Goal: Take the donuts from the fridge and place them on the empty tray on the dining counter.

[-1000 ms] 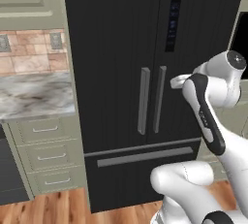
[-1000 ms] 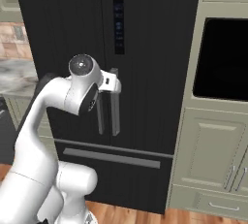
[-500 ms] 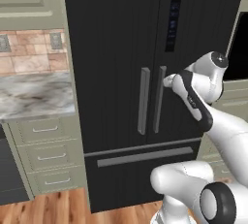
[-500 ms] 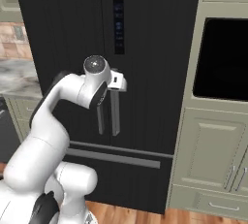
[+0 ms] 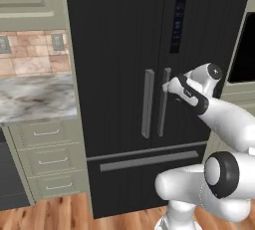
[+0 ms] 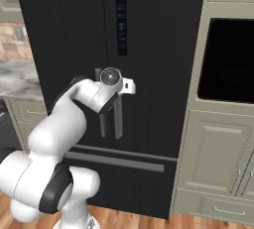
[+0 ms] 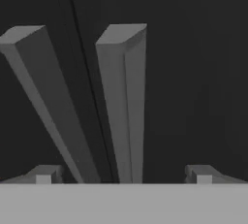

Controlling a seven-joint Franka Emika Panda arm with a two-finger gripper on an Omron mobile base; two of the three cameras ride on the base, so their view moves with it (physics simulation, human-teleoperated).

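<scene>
Hand view puts my claw [image 7: 123,174], jaws wide and empty, before the shut fridge [image 5: 124,35]'s right door handle [image 7: 127,106]. Step: opening. Next, I judge: straddle that bar, clamp, pull.

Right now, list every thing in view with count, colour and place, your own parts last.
Tall black French-door fridge: one, black, centre, doors shut.
Vertical bar handles: two, grey, side by side at the door seam.
Dispenser panel: one, dark, on the right door.
Freezer drawer handle: one, grey, horizontal, low on the fridge.
Marble counter: one, grey-white, left of the fridge, on sage-green drawers.
Wall oven: one, black, right of the fridge.
Wood floor: brown, bottom.
Gripper: one, open, at the right-hand handle.
</scene>
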